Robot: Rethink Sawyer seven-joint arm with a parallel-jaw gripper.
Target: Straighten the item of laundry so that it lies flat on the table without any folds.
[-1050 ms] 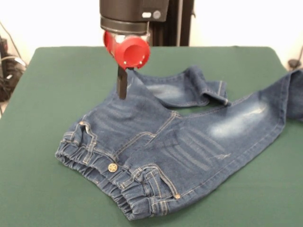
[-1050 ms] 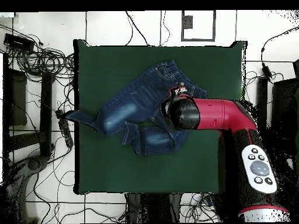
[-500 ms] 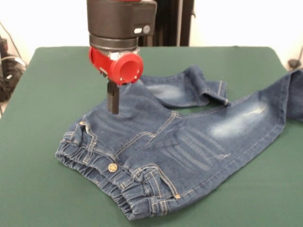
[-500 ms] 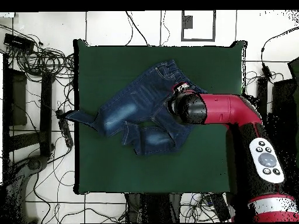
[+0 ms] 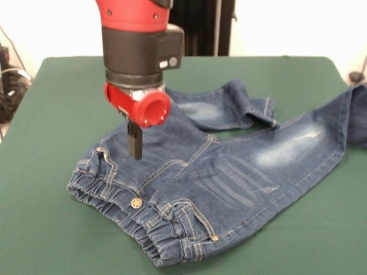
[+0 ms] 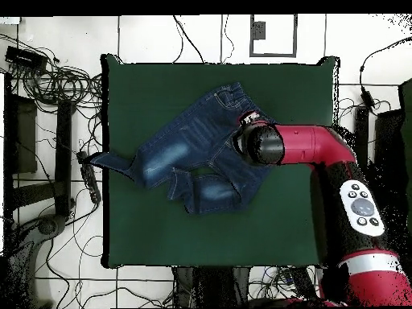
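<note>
The item of laundry is a small pair of blue jeans lying crumpled on the green table. Its gathered waistband with a star button faces the front left. One leg is folded across the back. The other leg stretches right and hangs past the table's edge. My gripper hangs shut as one dark bar, its tip still some way above the denim behind the waistband. In the overhead view the jeans lie on the table, and the arm's head covers the gripper.
Tangled cables and dark boxes lie on the floor beside the table in the overhead view. The red arm reaches in across one table edge. A black column stands behind the table.
The arm has moved down and towards the waistband, leftwards in the front view. The jeans have not shifted.
</note>
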